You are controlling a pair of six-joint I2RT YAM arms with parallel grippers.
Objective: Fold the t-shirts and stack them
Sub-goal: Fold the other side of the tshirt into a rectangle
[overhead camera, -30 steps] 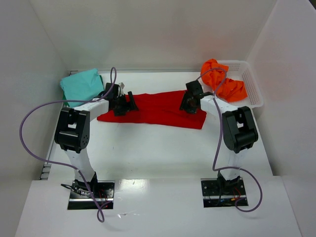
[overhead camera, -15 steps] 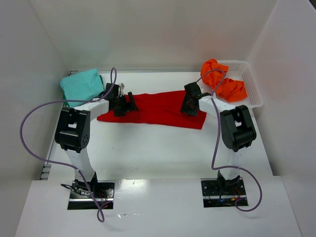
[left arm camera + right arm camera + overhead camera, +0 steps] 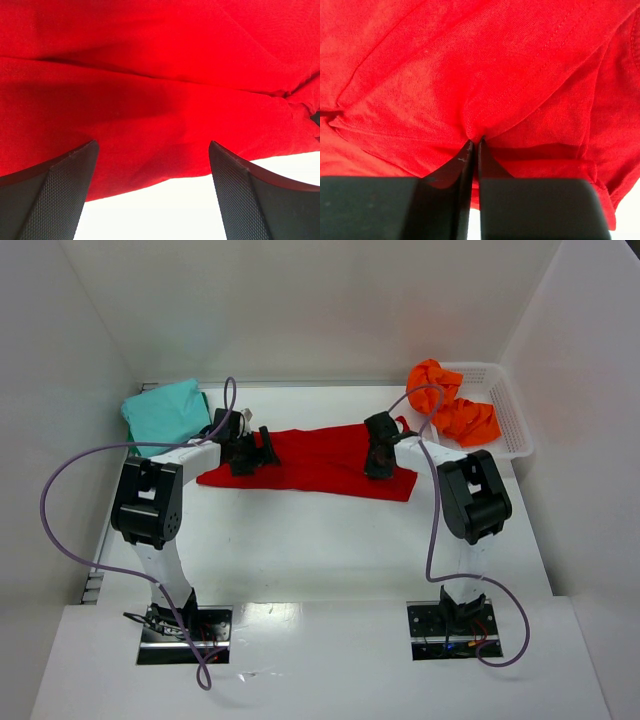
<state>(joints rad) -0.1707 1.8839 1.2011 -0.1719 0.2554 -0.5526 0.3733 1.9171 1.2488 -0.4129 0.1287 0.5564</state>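
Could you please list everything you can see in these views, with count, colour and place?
red t-shirt: one, red, laid across mid-table
teal t-shirt: one, teal, folded, far left corner
orange t-shirt: one, orange, crumpled in the basket
basket: one, white mesh, far right
table: one, white, under everything
cables: two, purple, one along each arm
left gripper: one, black, open over the red t-shirt's left end
right gripper: one, black, shut on the red t-shirt's right part
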